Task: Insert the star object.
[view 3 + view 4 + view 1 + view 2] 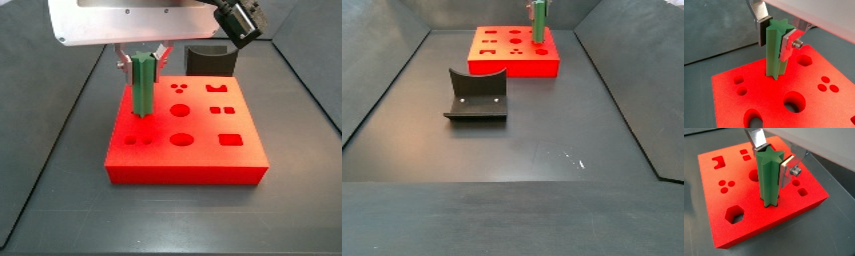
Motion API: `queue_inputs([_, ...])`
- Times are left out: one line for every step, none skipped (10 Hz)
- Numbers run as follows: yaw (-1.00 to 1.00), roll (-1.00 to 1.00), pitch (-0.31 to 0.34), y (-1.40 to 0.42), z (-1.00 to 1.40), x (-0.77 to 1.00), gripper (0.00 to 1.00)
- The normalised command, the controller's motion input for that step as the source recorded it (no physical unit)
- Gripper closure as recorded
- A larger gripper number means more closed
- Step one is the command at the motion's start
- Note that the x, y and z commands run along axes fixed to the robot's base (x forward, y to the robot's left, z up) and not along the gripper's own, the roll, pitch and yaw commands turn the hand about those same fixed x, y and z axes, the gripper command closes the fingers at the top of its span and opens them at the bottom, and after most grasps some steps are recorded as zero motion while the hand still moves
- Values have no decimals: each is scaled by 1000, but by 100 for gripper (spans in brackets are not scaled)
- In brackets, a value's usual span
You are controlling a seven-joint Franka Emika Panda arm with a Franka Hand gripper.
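The star object is a green ridged rod held upright between my gripper's two fingers; the gripper is shut on its upper part. It shows in both wrist views and both side views. Its lower end meets the top face of the red block. The edge of a star-shaped opening beneath the rod shows around it. The block's top has several cut-out holes of different shapes around the rod.
The dark fixture stands on the grey floor a short way from the red block. A dark block sits just behind the red block. Sloped grey walls bound the floor.
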Motion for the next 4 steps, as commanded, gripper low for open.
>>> queue_inputs([0,0,0,-140,-1000,0,100])
queue_inputs([0,0,0,-111,-1000,-6,100])
queue_inputs([0,0,81,0,-437,0,100])
queue_inputs([0,0,0,0,0,0,100])
